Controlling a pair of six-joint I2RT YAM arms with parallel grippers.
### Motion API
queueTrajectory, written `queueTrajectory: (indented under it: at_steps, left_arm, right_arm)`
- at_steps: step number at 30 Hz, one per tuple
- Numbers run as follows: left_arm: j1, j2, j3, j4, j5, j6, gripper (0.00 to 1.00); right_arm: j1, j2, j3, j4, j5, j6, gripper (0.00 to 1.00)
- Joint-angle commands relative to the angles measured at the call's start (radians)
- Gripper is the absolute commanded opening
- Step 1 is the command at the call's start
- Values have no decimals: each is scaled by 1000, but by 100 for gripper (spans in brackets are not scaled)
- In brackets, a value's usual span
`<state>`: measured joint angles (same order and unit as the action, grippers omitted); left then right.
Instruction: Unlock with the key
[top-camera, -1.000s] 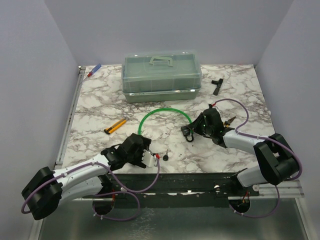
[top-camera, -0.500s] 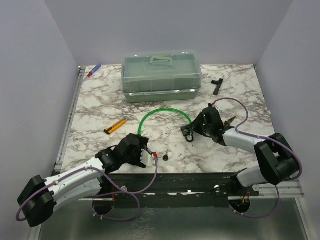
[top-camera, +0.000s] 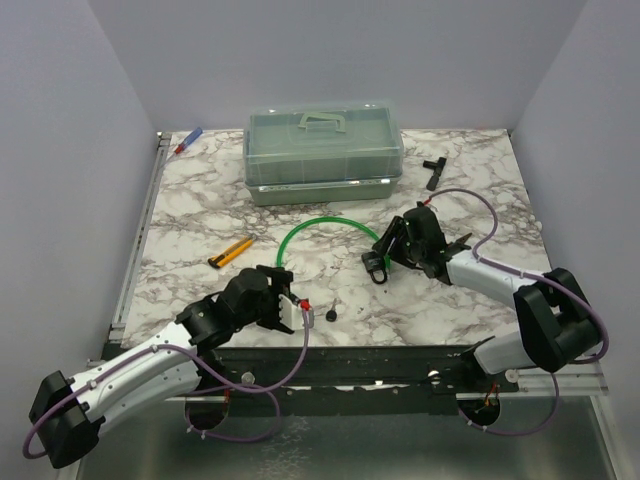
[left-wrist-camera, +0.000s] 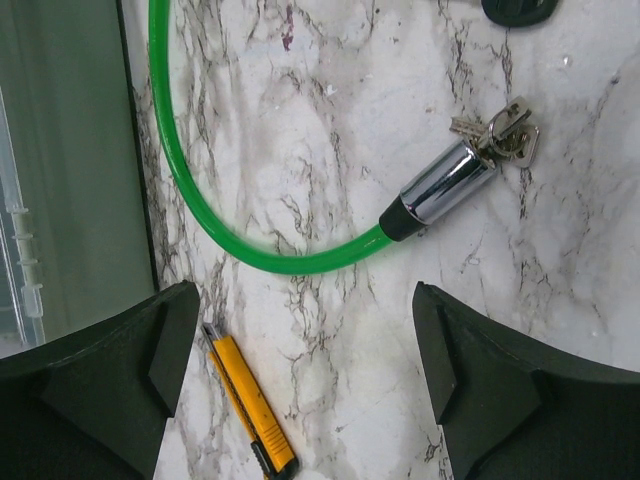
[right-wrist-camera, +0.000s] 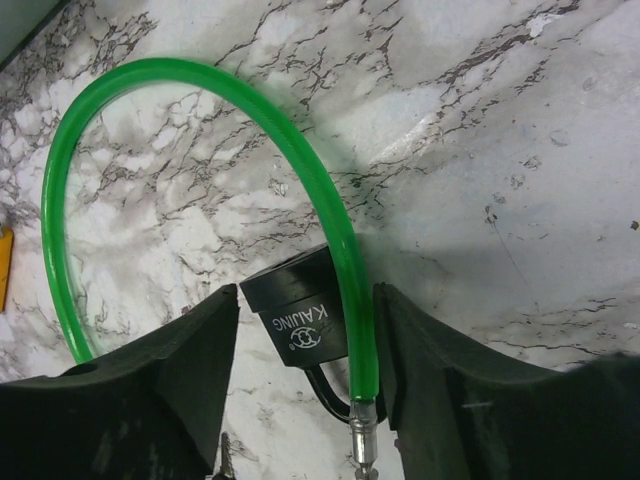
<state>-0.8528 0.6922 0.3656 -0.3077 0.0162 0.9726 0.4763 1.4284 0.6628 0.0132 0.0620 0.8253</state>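
Note:
The key, tiny with a round black head, lies on the marble near the front edge, just right of my left gripper. That gripper is open and holds nothing. The small black padlock lies right of centre with the green cable lying across it. In the right wrist view the padlock and the cable sit between the spread fingers of my right gripper, which is open around them. A gap shows at the left finger.
A green lidded box stands at the back. A yellow utility knife lies left of the cable. A black T-shaped tool lies at the back right. The cable's chrome end has silver keys beside it.
My right gripper has opened and released the padlock, lifting slightly away from it. My left arm has swung, its elbow moving left, with the gripper staying open beside the key.

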Motion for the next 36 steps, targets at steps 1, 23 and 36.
queueTrajectory:
  at_steps: [1,23,36]
  left_arm:
    - [11,-25,68,-47,122,-93,91]
    - [33,-20,212,81,238,-569,75]
    - [36,302,542,-91,82,-1113,66]
  right_arm:
    - [-6,-42,53,-84,51,-31,65]
    - [-4,-172,152,-275,106,-58,88]
    - [13,-182,169,-401,36,-42,85]
